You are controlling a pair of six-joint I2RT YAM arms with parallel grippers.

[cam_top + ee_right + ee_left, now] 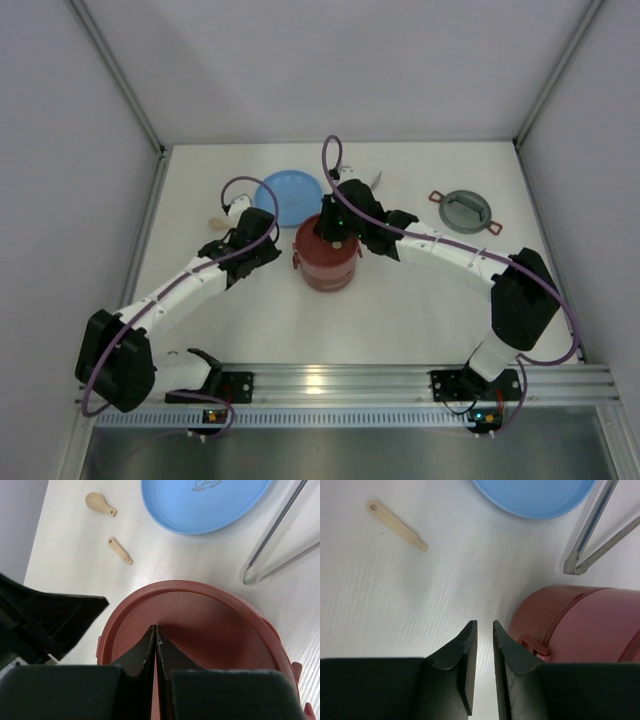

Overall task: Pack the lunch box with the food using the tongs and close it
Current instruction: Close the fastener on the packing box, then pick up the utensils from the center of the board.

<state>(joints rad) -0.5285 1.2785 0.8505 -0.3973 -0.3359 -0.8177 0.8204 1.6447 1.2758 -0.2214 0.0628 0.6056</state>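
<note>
Right gripper (155,628), pressed together, seemingly touches the lunch box (215,615) lid; left gripper (484,625) hovers beside, slightly parted

both arms same build: left arm (170,290) and right arm (450,255) have white link tubes with chunky black joint housings. a purple cable (240,185) runs along each arm, with a slack loop near the wrist. black base brackets, small lit LEDs (213,415) in front of each. left gripper (484,625) and right gripper (156,627): matte black wedge fingers tapering to thin tips, inner faces lightly scuffed.
</note>
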